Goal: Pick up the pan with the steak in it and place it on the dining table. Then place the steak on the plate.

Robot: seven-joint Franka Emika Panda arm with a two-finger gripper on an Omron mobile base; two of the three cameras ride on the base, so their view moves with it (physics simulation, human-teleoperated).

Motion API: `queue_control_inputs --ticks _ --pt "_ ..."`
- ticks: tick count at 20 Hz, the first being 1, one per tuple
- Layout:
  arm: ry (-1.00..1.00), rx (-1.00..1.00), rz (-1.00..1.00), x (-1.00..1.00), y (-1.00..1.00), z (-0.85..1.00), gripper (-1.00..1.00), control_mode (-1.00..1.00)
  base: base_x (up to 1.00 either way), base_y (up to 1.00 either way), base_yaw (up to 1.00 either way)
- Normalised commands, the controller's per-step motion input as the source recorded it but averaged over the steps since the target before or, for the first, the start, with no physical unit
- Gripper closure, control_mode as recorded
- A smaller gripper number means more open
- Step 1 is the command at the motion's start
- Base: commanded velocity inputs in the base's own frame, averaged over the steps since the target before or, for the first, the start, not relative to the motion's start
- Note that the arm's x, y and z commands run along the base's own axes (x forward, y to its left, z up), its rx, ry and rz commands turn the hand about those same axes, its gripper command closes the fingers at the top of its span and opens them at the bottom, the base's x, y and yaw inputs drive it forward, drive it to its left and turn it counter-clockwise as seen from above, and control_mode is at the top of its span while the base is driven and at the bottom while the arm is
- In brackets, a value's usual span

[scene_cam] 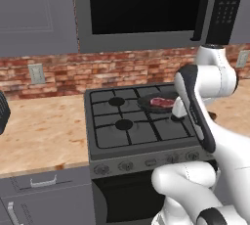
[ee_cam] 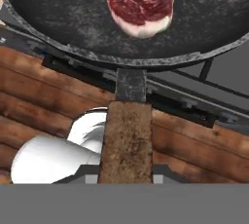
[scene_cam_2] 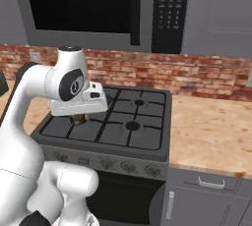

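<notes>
The black pan [scene_cam: 155, 102] sits over the back right burner of the stove [scene_cam: 122, 136], with the red, fat-edged steak [scene_cam: 162, 102] lying in it. In the hand view the pan [ee_cam: 73, 18] spans the top, the steak [ee_cam: 141, 1] is near its middle, and the brown wooden handle [ee_cam: 126, 140] runs straight down between my fingertips. My gripper [ee_cam: 126, 178] is shut on that handle. From the right base view my hand [scene_cam_2: 78, 106] hovers over the stove's left side and hides the pan. The dining table and the plate are out of view.
A dark microwave [scene_cam: 141, 9] hangs low over the stove [scene_cam_2: 133, 127]. Wooden counters flank it on the left [scene_cam: 44, 131] and right [scene_cam_2: 211, 131], backed by a brick wall [scene_cam: 112, 72]. Grey drawers [scene_cam_2: 206, 195] sit under the counters.
</notes>
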Motion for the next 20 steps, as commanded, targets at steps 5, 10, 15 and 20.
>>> queue_control_inputs --ticks 5,10,15,20 --pt "-0.01 0.00 0.15 -0.85 0.17 0.18 1.00 -1.00 0.00 0.00 0.00" --pt "-0.04 0.04 0.16 -0.78 0.13 0.02 1.00 -1.00 0.00 0.00 0.00" --pt "-0.06 0.15 0.19 -0.65 0.06 -0.03 1.00 -1.00 0.00 0.00 0.00" --pt "-0.25 0.15 0.12 -0.58 0.01 0.02 1.00 -1.00 0.00 0.00 0.00"
